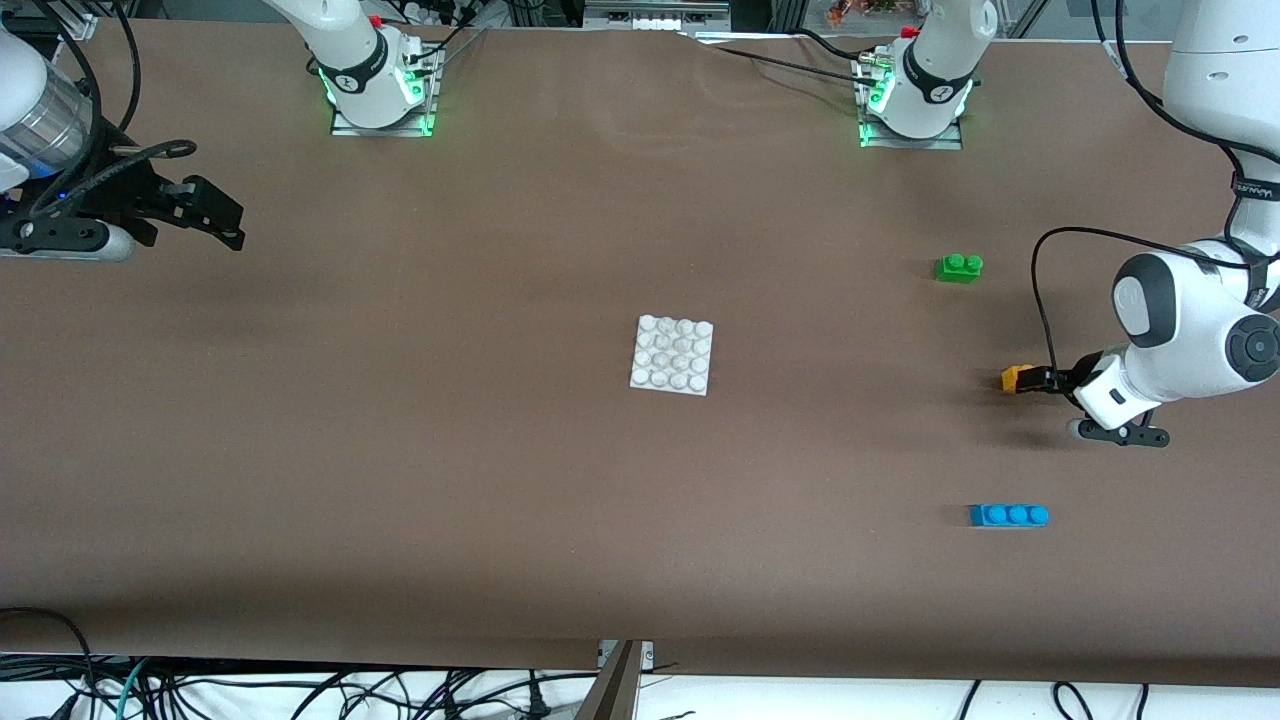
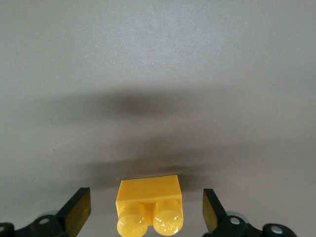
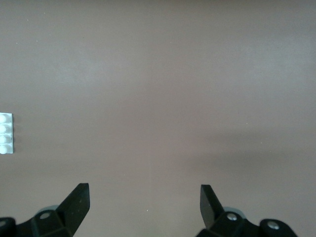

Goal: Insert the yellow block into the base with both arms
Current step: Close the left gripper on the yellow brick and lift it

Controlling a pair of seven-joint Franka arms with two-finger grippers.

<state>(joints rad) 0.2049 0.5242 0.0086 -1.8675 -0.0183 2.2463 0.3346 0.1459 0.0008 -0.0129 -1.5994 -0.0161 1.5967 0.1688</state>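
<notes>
The yellow block [image 1: 1015, 379] lies on the table toward the left arm's end, between a green brick and a blue brick. My left gripper [image 1: 1043, 380] is still above it, open. In the left wrist view the yellow block [image 2: 148, 192] sits between the two fingers with a gap on each side, its two studs toward the camera, and the left gripper [image 2: 146, 203] touches nothing. The white studded base [image 1: 672, 354] lies at the table's middle. My right gripper [image 1: 228, 222] waits open at the right arm's end, holding nothing. The right wrist view shows the right gripper [image 3: 144, 198] over bare table, with the base's edge [image 3: 6, 133] at the side.
A green two-stud brick [image 1: 958, 267] lies farther from the front camera than the yellow block. A blue three-stud brick [image 1: 1008, 515] lies nearer to it. The brown table [image 1: 450, 450] stretches wide around the base. Cables run along the table's front edge.
</notes>
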